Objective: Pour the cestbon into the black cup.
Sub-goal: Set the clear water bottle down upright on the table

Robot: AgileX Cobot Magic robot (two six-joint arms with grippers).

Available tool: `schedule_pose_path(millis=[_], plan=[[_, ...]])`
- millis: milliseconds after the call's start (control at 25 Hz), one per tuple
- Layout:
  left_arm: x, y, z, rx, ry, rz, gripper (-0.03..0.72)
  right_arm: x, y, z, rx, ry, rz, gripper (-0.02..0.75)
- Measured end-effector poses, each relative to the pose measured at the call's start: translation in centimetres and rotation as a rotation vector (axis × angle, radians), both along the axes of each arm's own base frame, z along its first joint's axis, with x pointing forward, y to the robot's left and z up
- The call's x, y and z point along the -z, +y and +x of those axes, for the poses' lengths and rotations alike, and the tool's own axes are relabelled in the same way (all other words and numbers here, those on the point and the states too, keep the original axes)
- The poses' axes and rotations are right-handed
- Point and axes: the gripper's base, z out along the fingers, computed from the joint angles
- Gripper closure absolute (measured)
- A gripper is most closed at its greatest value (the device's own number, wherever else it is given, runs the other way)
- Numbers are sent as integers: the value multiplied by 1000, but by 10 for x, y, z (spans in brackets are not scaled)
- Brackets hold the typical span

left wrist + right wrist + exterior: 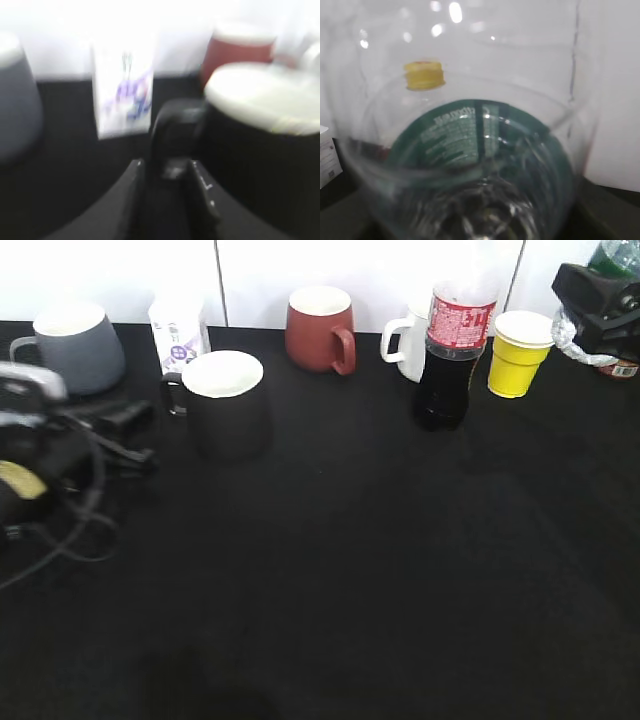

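A: Where's the cestbon [480, 150]?

B: Far upper right corner of the exterior frame, lifted off the table in my right gripper [600, 300]. On the right wrist camera it fills the picture; I look through its clear side toward something yellow behind it, up and left. The jaws stand part open, stopped on the bottle.

A: And the black cup [225, 405]?

B: Upper left of the table [380, 580], upright. My left gripper [172, 172] is part open near its handle [172, 125].

A: What's between them?

B: Along the back wall: a dark red mug [320, 330], cola bottle [450, 350], white mug [408, 340] and yellow cup [520, 352]. A small carton [178, 335] and grey mug [75, 345] sit left of the cup.

A: Room?

B: The whole lower frame is bare black surface.
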Motion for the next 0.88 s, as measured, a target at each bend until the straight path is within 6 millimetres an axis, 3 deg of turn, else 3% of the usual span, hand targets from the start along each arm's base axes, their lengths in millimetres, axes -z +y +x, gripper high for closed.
schedule_pose_path(millis=[120, 200, 280, 400, 600, 800, 880], plan=[[-46, -1, -22, 76, -146, -18, 459, 3, -1, 0, 7, 27, -8, 260], [-77, -3, -32, 135, -268, -25, 454, 14, -5, 2, 57, 138, -48, 259], [-94, -2, -40, 152, -318, -19, 452, 29, -6, 1, 65, 191, -106, 259], [-98, -3, -42, 164, -325, -10, 449, 73, -7, -7, 68, 243, -102, 259], [-98, -6, -45, 207, -327, 1, 448, 131, -13, 3, 141, 263, -163, 259], [-98, -8, -46, 232, -329, 12, 448, 133, -13, 7, 144, 247, -163, 253], [-98, -8, -46, 232, -329, 12, 448, 134, -14, 4, 147, 258, -161, 127]])
